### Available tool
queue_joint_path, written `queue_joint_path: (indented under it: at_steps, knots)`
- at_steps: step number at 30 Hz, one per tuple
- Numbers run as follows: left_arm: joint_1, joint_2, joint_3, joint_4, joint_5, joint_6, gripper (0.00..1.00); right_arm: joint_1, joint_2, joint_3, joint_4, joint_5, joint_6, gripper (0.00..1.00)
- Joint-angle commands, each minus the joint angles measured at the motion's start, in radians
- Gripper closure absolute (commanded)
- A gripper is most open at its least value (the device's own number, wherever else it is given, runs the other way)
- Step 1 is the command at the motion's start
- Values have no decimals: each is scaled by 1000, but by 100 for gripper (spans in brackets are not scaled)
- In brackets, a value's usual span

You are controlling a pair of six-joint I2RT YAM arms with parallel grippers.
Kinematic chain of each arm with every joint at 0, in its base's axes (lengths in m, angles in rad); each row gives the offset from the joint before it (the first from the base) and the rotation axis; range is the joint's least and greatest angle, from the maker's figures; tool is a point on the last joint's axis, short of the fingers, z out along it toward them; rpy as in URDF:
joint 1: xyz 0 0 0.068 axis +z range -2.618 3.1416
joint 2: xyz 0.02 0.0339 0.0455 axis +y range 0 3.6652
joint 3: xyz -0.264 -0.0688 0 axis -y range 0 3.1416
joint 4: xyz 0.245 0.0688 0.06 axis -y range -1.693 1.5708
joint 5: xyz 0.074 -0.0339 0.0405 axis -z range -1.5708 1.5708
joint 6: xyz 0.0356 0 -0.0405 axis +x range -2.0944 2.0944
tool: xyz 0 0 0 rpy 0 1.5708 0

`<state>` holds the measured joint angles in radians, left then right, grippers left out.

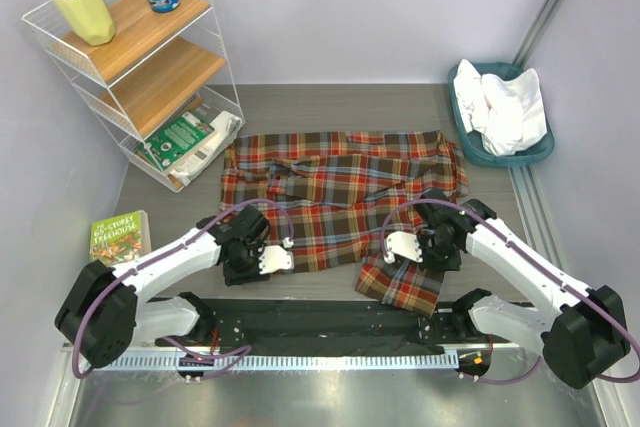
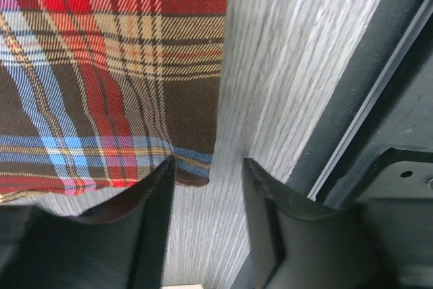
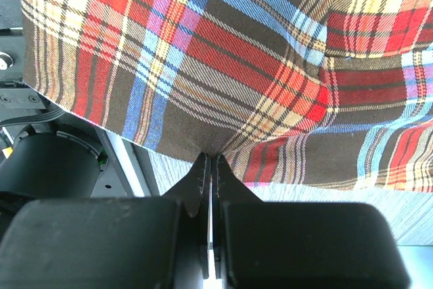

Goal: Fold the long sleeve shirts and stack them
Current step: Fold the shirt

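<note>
Red-and-brown plaid shirt (image 1: 340,187) lies spread across the table's (image 1: 300,107) middle. The right gripper (image 3: 210,157) pinches its near edge, jaws closed on cloth. The left gripper (image 2: 206,164) stands half-open at its near left corner. The white shirt (image 1: 505,107) sits heaped in the basket (image 1: 468,137), far right corner.

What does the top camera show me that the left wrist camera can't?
Only top: the whole plaid shirt spread out, the right pincer at its near edge, the white shirt in the basket, the shelf rack, a book. Only left wrist: the left pincer standing open, the shirt's corner beside one finger. Both: the plaid shirt, left pincer, grey table.
</note>
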<state>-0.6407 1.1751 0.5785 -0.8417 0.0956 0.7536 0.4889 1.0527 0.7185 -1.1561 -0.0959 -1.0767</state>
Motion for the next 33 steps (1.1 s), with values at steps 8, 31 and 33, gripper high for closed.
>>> queue_joint_path:
  at_steps: [8, 31, 33]
  knots:
    - [-17, -118, 32, -80, -56, -33, 100, -13, -77, 52, -97, 4, 9, 99]
    - [163, -175, 270, -272, 24, 75, 100, -148, -108, 252, -148, 2, -43, 99]
    - [203, -143, 319, -257, 41, 78, 100, -185, -74, 297, -137, -19, -68, 99]
